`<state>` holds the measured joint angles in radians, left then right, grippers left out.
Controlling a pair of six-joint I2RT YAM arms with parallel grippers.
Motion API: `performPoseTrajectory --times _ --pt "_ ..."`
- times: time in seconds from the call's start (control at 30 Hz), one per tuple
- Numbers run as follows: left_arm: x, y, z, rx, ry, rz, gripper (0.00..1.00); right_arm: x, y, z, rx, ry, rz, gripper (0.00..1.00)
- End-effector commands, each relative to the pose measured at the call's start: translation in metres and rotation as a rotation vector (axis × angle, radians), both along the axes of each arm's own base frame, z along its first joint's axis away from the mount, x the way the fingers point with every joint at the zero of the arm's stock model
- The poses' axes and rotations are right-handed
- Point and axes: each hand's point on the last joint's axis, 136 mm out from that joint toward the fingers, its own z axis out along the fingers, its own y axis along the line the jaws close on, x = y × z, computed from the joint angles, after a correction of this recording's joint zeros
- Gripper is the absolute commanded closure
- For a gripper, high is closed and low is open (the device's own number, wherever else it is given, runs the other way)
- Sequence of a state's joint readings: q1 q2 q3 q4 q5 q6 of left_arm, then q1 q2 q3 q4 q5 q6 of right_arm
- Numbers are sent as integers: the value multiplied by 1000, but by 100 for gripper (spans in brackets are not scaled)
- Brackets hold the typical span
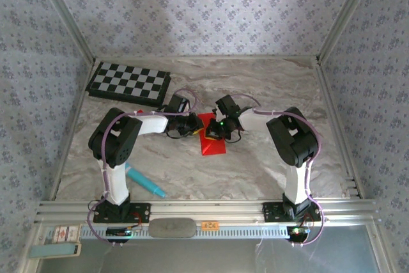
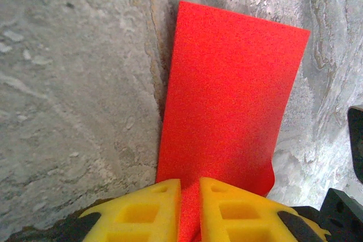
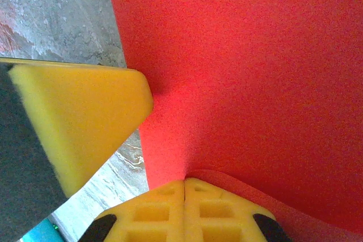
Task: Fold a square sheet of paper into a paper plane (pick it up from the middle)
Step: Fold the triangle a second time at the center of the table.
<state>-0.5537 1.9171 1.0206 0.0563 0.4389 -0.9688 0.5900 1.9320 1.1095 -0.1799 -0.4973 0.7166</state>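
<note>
Teal pen, red paper, chequered board behind

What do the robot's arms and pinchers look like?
White tubes with chunky black joints make the left arm and right arm, with thin lilac cables looping along them. The left gripper and right gripper have yellow foam fingers with square holes.
</note>
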Motion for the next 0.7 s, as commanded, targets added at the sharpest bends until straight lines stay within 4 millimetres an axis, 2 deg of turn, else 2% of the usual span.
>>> performPoseTrajectory --times 0.0,0.2,0.33,0.53,0.67 --pt "-12 6 -14 48 53 -18 84 -8 -2 -14 -41 43 17 100" --pt "-9 6 -6 40 40 -14 83 -8 -5 -19 -56 56 3 100" --pt "1 11 16 21 8 19 83 -10 -8 -23 -72 70 1 97" --pt "13 32 55 -2 -36 109 78 -8 -7 -20 -67 66 2 78" --pt "13 44 67 -8 -55 150 77 -7 -4 -18 -51 66 2 63"
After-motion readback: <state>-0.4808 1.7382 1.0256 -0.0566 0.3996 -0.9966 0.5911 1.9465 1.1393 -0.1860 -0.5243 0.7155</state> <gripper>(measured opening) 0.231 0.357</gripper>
